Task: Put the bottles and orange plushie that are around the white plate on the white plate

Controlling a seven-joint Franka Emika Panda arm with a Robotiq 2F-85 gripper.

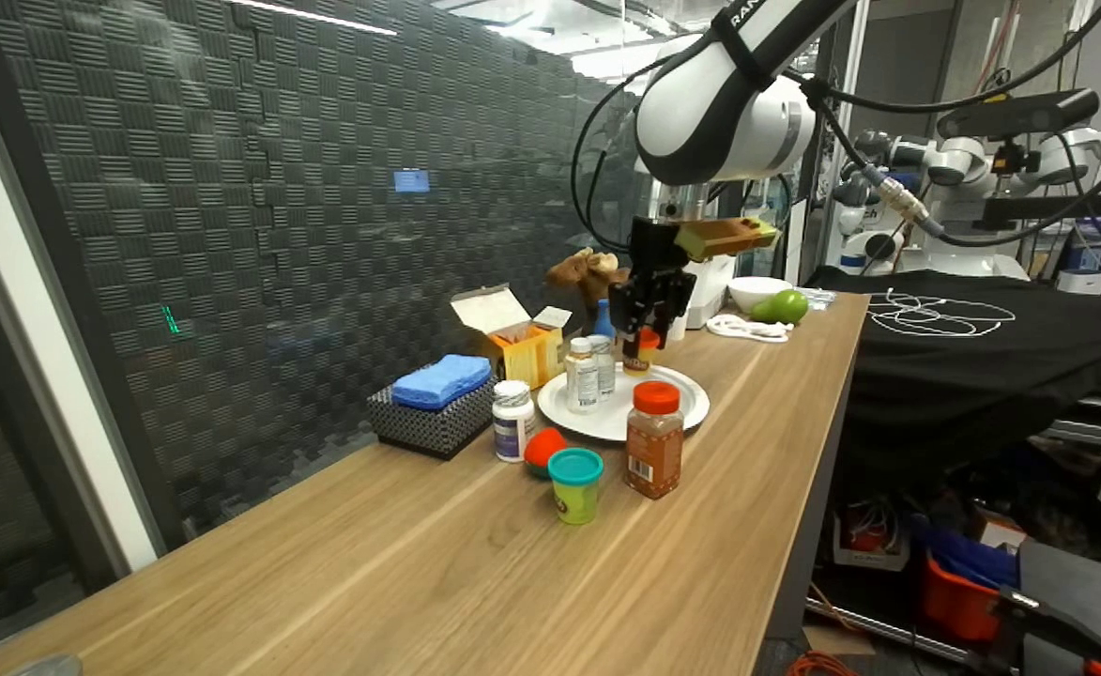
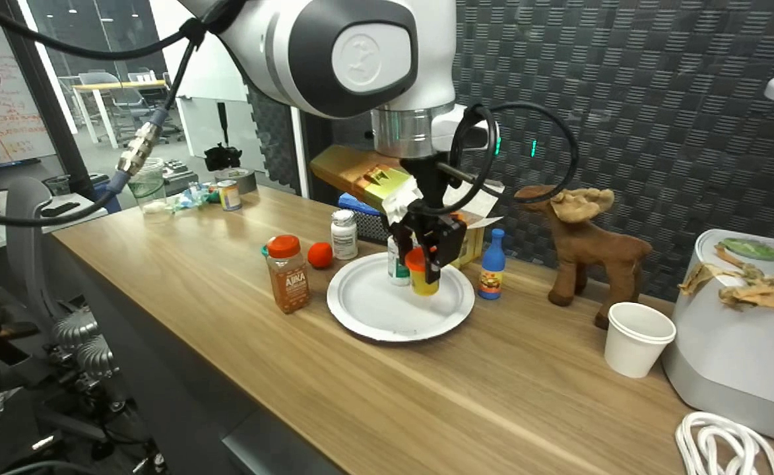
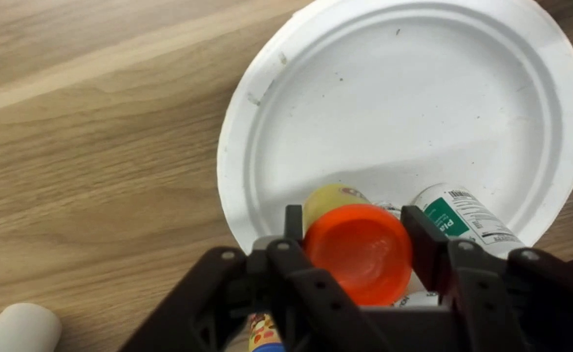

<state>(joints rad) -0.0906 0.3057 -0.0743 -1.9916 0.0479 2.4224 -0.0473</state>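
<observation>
Your gripper [image 3: 353, 230] grasps the yellow tub [image 2: 424, 285] over the plate [image 3: 413, 98].
On the plate stand two white bottles [image 1: 582, 383]; near it sit the spice jar [image 2: 288, 280], the orange plushie [image 2: 320, 254] and another white bottle [image 1: 513, 424].

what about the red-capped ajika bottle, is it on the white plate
No, in an exterior view the ajika bottle stands on the table apart from the white plate.

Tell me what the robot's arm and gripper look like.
The arm is white and rounded with black trim, a silver wrist collar, black cables and partial lettering, "RAN". The gripper is black and angular; a gold-coloured block sits above it.
</observation>
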